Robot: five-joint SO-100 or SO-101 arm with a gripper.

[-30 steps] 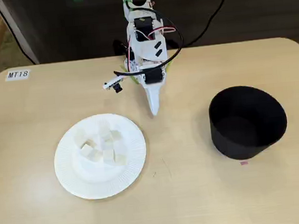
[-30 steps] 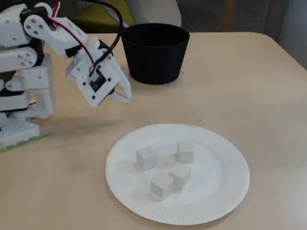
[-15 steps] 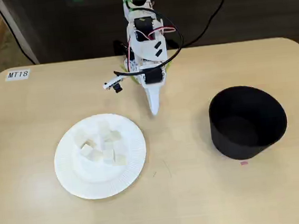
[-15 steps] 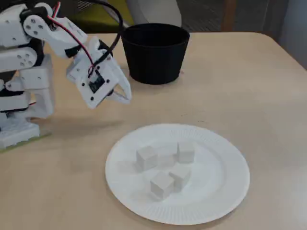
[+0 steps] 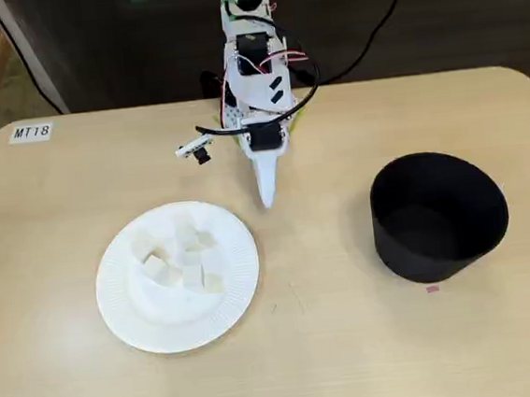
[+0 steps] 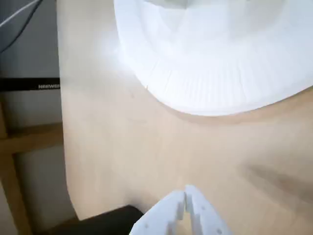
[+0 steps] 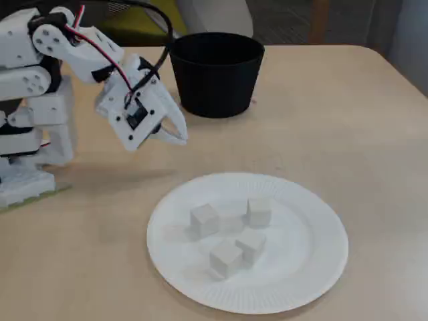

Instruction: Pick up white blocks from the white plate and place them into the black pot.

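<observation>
Blocks, small and cream-white, sit clustered near the middle of the white plate on a tan table, some touching one another; the exact count is hard to settle, since pale cubes blur into the pale plate in the fixed view from above, and the side view shows four. The black pot stands well apart from the plate, on the far side of the arm's reach, and no block can be made out inside it. The white gripper hangs above bare table between plate and pot, short of the plate's rim, its fingers closed together on nothing, a hairline seam between the tips in the wrist view. The step in hand appears to be the approach to a first block: done well, it would mean opening the fingers before descending, choosing a cube at the edge of the cluster so its neighbours are not nudged, and squaring the fingers to two flat faces. The wrist view cuts off most of the plate and shows no whole block.
</observation>
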